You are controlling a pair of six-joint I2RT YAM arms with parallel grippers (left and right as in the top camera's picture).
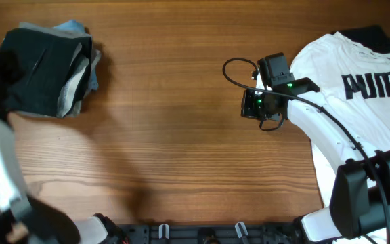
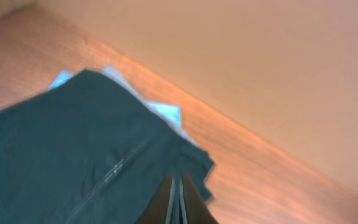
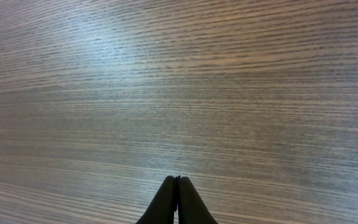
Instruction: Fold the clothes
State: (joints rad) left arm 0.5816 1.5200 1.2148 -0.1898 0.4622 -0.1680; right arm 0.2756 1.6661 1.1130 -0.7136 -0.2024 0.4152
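The black shorts (image 1: 39, 71) lie folded on top of a small pile at the table's far left; they fill the lower left of the left wrist view (image 2: 73, 155). Grey fabric (image 1: 80, 74) shows under their right edge. The white PUMA T-shirt (image 1: 357, 102) lies spread at the right, partly under my right arm. My left gripper (image 2: 179, 180) is shut, its tips well above the black shorts' edge, with nothing seen between them. The view is blurred. My right gripper (image 1: 246, 105) is shut and empty over bare wood (image 3: 178, 179), left of the T-shirt.
A light blue cloth (image 2: 166, 112) sticks out from under the pile, also at its top in the overhead view (image 1: 73, 28). A dark garment (image 1: 378, 37) lies under the T-shirt's far edge. The wooden table (image 1: 181, 149) spans the view. A black rail (image 1: 202, 234) runs along the near edge.
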